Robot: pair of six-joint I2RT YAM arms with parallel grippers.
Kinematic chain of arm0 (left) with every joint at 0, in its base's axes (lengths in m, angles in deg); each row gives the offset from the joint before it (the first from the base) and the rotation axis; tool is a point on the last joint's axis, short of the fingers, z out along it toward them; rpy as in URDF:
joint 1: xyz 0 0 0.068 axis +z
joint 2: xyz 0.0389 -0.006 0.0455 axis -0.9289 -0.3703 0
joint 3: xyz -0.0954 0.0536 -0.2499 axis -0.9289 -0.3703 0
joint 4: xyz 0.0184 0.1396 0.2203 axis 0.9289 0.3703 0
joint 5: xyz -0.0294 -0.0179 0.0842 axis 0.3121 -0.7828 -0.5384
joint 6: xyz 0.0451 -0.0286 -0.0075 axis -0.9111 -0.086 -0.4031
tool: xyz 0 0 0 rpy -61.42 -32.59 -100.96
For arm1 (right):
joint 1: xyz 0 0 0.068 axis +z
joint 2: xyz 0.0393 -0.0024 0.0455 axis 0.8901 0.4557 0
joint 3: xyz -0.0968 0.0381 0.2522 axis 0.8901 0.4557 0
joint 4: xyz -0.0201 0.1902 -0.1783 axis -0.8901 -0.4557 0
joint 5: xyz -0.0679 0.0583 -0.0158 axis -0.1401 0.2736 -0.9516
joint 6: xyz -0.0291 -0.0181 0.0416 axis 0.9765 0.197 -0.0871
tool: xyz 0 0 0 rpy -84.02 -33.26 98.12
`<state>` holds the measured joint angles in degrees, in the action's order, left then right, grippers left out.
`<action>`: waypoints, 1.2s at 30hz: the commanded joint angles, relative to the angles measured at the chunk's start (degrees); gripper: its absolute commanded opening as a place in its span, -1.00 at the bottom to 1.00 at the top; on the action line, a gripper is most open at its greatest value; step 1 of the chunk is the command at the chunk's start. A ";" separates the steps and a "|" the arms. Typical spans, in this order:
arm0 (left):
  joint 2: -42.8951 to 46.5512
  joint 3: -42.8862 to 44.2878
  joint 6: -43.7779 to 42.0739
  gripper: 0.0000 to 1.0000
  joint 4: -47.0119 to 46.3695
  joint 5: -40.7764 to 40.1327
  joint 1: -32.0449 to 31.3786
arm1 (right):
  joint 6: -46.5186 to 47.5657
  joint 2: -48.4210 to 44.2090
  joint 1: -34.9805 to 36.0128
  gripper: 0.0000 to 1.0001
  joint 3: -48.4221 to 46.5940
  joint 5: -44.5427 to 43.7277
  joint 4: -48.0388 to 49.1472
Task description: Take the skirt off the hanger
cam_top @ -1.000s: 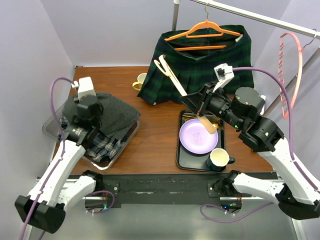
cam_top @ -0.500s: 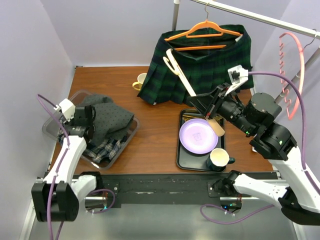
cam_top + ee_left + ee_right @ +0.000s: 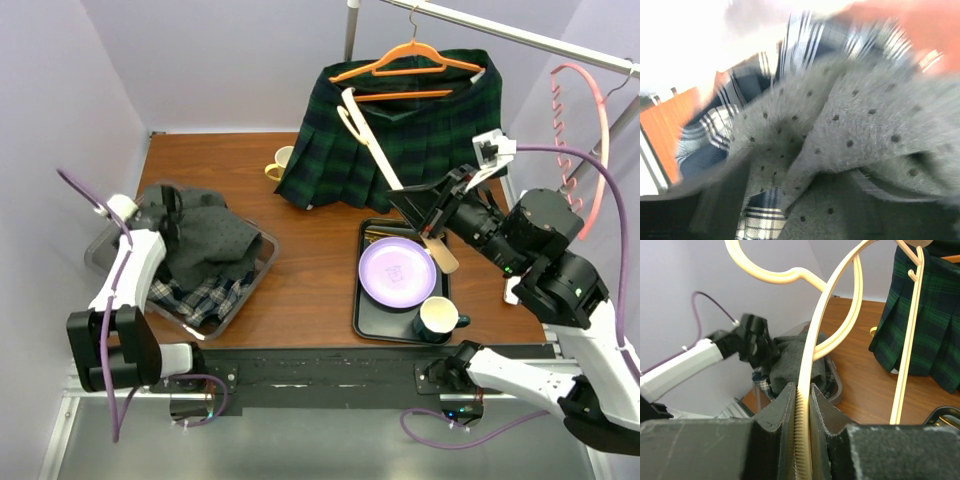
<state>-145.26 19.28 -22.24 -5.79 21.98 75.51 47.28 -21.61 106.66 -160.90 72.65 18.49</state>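
Lilac walls [image 3: 230, 60] box in my brown wood table [image 3: 310, 270]. My right gripper [image 3: 801, 392] is clenched on a smooth cream hanger [image 3: 812, 360]. My left gripper [image 3: 163, 207] sits over fuzzy grey dotted cloth [image 3: 855, 125] in a clear bin [image 3: 250, 290]; it is open and holds nothing. The pleated green plaid skirt [image 3: 400, 140] hangs from an orange hanger [image 3: 405, 60] on the back rail [image 3: 520, 35].
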 commanded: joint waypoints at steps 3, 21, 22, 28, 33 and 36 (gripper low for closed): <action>5.61 16.89 -0.88 0.66 8.10 -7.76 0.49 | 1.04 -1.72 -0.09 -1.00 -1.82 -1.84 2.07; 8.09 -5.48 -6.96 0.71 -23.02 37.88 -6.72 | 0.95 -0.57 -0.09 -1.00 -2.00 -1.23 2.77; 6.43 -7.07 -5.65 0.68 -20.92 36.81 -4.63 | 0.95 -0.57 0.00 -1.00 -2.26 -1.05 2.68; 5.88 -19.64 0.77 0.52 -23.96 29.69 1.46 | 0.60 -1.63 -0.09 -1.00 -1.39 -0.96 3.20; 2.55 -21.07 3.59 0.45 -23.54 24.77 1.46 | 0.59 -1.45 0.00 -1.00 -1.21 -1.14 2.77; 2.36 -21.67 3.86 0.45 -23.62 22.22 1.46 | 0.95 -1.72 0.00 -1.00 -1.29 -1.49 2.42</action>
<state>-140.54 0.46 -20.56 -34.03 52.71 76.36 47.34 -22.59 106.66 -161.14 71.54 18.27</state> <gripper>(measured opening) 0.726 0.156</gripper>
